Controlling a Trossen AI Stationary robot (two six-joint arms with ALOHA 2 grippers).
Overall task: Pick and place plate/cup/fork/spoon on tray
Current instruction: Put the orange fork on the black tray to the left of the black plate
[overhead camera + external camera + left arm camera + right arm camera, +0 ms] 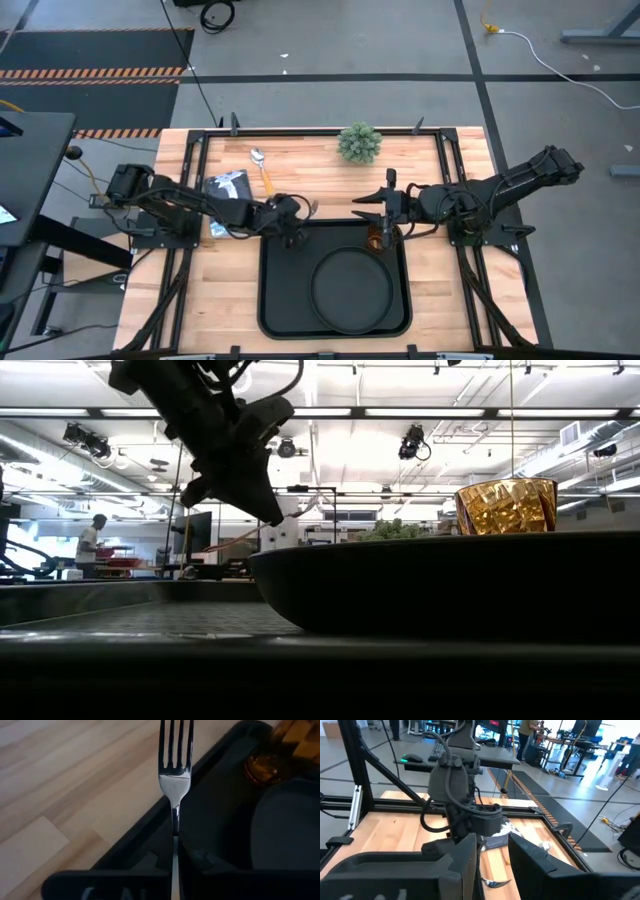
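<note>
The left gripper (296, 222) hangs over the tray's (282, 300) far left corner, its arm stretched in from the bench's left edge. Its jaws are clenched on the fork (175, 775): in the left wrist view the metal neck runs straight out from between the two dark fingers (150, 860), tines pointing away, directly above the tray's rim, where bare wood meets black tray. In the low view the same gripper (262, 500) is held clear above the tray floor, with the fork's handle (235, 540) sticking out behind it.

The spoon (262, 168) lies on the bare bench beyond that arm, toward the far edge and left of centre, its bowl pointing to the far side, just beside a crumpled silver and black bag (228, 188).

The small potted plant (359, 143) stands near the middle of the far edge.

The plate (350, 286) sits inside the tray, filling its near right part. The cup (376, 238) stands upright in the tray's far right corner, just beyond the plate's rim; the low view shows it (506, 506) amber and faceted behind the plate (440, 585).

The right gripper (388, 205) is above the tray's far right edge, over the cup, with its jaws released and parted and nothing between them.
</note>
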